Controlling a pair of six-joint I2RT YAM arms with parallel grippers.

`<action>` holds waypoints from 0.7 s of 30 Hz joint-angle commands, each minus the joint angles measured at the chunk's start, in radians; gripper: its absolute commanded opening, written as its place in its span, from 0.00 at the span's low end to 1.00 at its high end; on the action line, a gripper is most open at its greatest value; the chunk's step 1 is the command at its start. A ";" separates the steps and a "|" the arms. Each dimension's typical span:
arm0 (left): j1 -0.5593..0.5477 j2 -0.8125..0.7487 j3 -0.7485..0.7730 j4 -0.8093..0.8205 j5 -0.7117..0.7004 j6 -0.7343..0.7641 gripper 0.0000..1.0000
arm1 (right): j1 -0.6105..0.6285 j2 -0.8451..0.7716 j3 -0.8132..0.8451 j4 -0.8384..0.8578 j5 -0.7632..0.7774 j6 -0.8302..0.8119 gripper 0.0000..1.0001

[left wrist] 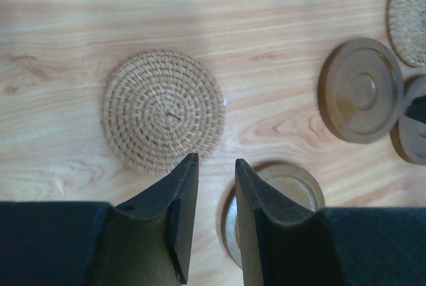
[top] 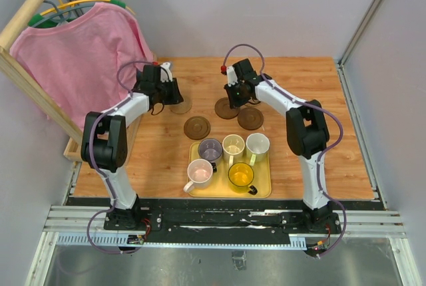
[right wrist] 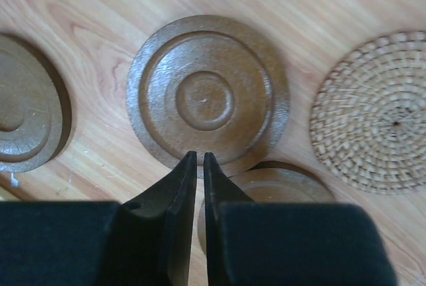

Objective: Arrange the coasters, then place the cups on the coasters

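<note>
My left claw [left wrist: 215, 159], jaws apart and empty, hangs just beside the tan woven round coaster [left wrist: 164, 110] lying flat on the wooden desk [left wrist: 266, 6] (light, thin, rough and stiffish, I judge), so I would pinch it across its rim.

Bright, even light from above.
Shadows are small and soft under the coasters [right wrist: 206, 93]; the near black fingers [left wrist: 180, 199] look a bit blurry.

Bench [left wrist: 266, 6]: smooth, pale wood grain. Woven coaster [left wrist: 164, 110]: rough tan coiled fibre. Brown coaster [right wrist: 208, 93]: smooth turned wood, satin sheen. Fingers [left wrist: 181, 199]: matt black plastic.
</note>
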 commanded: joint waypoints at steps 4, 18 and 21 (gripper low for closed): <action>-0.084 -0.110 -0.170 0.080 0.044 -0.030 0.27 | 0.040 -0.045 -0.043 -0.011 0.022 -0.024 0.10; -0.193 -0.059 -0.252 0.117 0.051 -0.060 0.13 | 0.046 -0.023 -0.044 0.019 0.013 -0.010 0.11; -0.195 -0.030 -0.231 0.093 0.017 -0.055 0.13 | 0.046 -0.006 -0.027 0.021 -0.001 -0.009 0.11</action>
